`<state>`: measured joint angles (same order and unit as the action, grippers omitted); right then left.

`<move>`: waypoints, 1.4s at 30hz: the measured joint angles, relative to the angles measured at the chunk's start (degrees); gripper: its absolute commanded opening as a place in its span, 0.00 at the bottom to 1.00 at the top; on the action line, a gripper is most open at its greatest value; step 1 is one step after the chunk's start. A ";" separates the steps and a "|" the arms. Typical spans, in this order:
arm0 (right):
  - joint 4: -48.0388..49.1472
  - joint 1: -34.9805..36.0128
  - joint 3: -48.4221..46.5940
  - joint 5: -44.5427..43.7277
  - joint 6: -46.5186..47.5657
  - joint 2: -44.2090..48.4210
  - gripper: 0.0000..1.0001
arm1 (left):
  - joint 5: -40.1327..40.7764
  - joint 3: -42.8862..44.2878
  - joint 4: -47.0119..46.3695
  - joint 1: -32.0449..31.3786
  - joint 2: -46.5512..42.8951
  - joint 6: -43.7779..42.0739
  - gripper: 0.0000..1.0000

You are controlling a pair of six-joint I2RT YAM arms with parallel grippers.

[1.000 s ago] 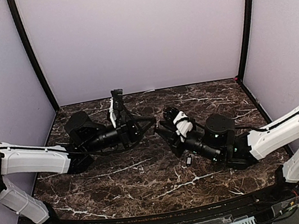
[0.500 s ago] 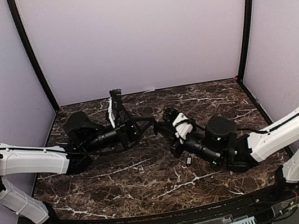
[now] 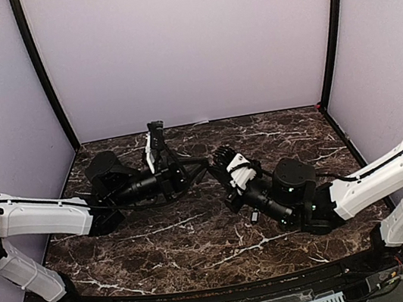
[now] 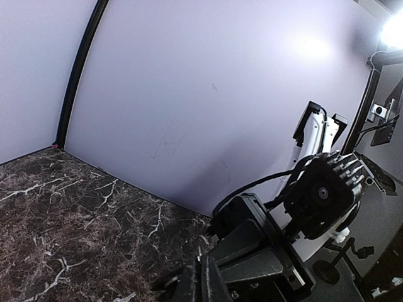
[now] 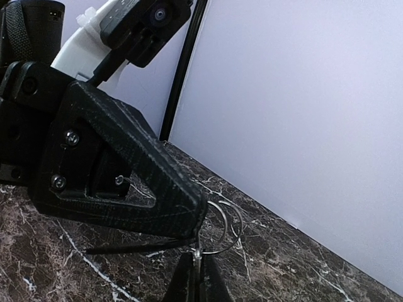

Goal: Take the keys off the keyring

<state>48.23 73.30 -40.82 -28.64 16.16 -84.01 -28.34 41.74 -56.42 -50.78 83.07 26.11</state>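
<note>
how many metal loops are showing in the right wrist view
2. The keyring shows two thin loops, overlapping, at the tip of the left gripper and just above the right gripper. Others may be hidden behind them.

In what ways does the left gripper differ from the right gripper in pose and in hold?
The left gripper reaches straight across from the left; the right gripper comes slantwise from the right. The keyring hangs at the left gripper's tip; the right gripper pinches a thin silvery piece just below it. Both look shut and meet tip to tip.
</note>
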 measured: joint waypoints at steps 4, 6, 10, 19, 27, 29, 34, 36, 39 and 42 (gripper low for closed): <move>0.24 0.28 0.00 -0.76 0.17 -0.02 0.00 | 0.20 -0.02 0.39 0.00 -0.39 0.00 0.00; 0.37 0.37 0.00 -1.07 0.28 0.00 0.00 | 0.33 -0.02 0.46 0.00 -0.48 0.00 0.00; 0.61 0.50 0.00 -1.70 0.31 -0.02 0.00 | 0.70 -0.22 0.52 0.00 -0.74 -0.02 0.00; 1.20 0.66 0.00 -3.72 0.26 0.00 0.00 | 1.62 -0.98 0.76 0.00 -1.51 -0.02 0.00; 1.51 0.98 0.00 -4.46 -0.02 0.00 0.00 | 2.45 -1.97 0.81 0.00 -2.43 -0.02 0.00; 1.51 0.98 0.00 -4.57 -0.15 0.00 0.00 | 2.54 -2.21 0.79 0.00 -2.58 0.00 0.00; 1.49 1.05 0.00 -4.72 -0.20 0.00 0.00 | 2.69 -2.47 0.79 0.00 -2.75 -0.02 0.00; 1.49 1.07 0.00 -4.76 -0.20 0.00 0.00 | 2.62 -2.47 0.81 0.00 -2.75 -0.02 0.00; 1.42 1.07 0.00 -4.85 -0.15 0.00 0.00 | 2.27 -2.47 1.07 0.00 -2.75 -0.20 0.00; 0.92 1.07 0.00 -4.87 -0.11 0.13 0.00 | 1.88 -2.43 2.14 0.00 -2.84 -0.57 0.00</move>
<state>49.15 74.37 -40.82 -33.52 16.05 -83.88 -26.46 39.31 -54.28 -50.78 80.23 25.54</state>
